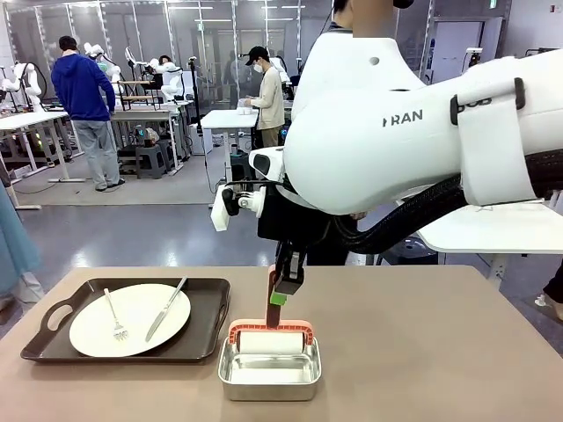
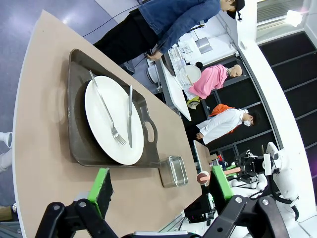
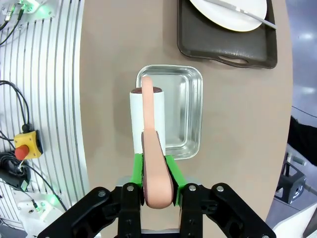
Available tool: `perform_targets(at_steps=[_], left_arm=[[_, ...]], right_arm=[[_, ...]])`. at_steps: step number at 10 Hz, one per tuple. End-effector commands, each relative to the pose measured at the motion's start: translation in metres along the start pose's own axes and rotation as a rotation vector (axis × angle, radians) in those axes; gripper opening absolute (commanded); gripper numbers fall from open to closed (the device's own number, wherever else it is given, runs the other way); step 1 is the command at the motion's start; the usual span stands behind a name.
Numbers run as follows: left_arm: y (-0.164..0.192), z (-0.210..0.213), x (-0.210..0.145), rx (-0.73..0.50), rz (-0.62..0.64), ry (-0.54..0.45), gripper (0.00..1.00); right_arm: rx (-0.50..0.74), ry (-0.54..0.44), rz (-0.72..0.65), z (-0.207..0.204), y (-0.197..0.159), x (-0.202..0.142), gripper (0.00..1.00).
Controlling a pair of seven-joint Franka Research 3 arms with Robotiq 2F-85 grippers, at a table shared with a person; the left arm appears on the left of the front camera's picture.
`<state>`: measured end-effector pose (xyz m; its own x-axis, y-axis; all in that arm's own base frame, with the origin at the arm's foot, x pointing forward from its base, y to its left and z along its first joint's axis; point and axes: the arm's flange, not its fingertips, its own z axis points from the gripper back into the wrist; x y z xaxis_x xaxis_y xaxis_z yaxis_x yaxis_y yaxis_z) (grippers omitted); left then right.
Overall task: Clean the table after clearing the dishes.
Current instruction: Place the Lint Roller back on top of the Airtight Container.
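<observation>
The desk (image 1: 422,352) is big and wide, with a plain tan-brown top that is flat and not shiny. Most of the top is bare.

On the robot's left part of the desk sits a dark brown tray (image 1: 207,330) with handle holes at its ends. A round white plate (image 1: 88,330) lies in the tray. A silver fork (image 1: 114,318) and a silver knife (image 1: 167,308) lie on the plate, side by side and a little apart.

Just beside the tray, near the middle of the desk and close to the robot's edge, stands a small shiny steel pan (image 1: 268,378). It has a box shape with round corners.

The right hand (image 1: 280,297) hangs above the pan and points down. Its green pads (image 3: 171,166) are pressed on the pink handle of a roller (image 1: 270,341), so this hand is holding the roller. The roller has a fat white roll in an orange-pink frame. The roll is held up at the pan's near edge, partly over the pan. It does not touch the pan.

The left hand (image 2: 161,191) is wide, with nothing between its green pads. It is up over the desk, looking across at the tray and the pan.

A person in a blue jacket (image 2: 173,20) stands at the far side of the desk.
</observation>
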<state>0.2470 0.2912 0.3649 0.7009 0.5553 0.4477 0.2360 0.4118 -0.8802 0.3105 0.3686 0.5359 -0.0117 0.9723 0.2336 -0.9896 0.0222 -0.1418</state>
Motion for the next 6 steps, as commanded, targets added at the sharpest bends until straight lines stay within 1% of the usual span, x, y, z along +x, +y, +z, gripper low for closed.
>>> perform_targets(at_steps=[1,3,4,6], left_arm=[[-0.001,0.002,0.0,-0.002,-0.005,-0.001,1.0],[-0.001,0.002,0.0,-0.002,-0.005,-0.001,1.0],[-0.001,0.002,0.0,-0.002,-0.005,-0.001,1.0],[-0.001,0.002,0.0,-0.002,-0.005,-0.001,1.0]], right_arm=[[0.007,-0.002,-0.008,0.002,0.003,0.001,0.22],[0.0,0.0,0.0,0.0,0.0,0.0,0.22],[0.009,-0.004,-0.012,-0.012,-0.021,0.005,0.22],[0.037,0.036,-0.028,-0.031,-0.043,0.016,0.22]])
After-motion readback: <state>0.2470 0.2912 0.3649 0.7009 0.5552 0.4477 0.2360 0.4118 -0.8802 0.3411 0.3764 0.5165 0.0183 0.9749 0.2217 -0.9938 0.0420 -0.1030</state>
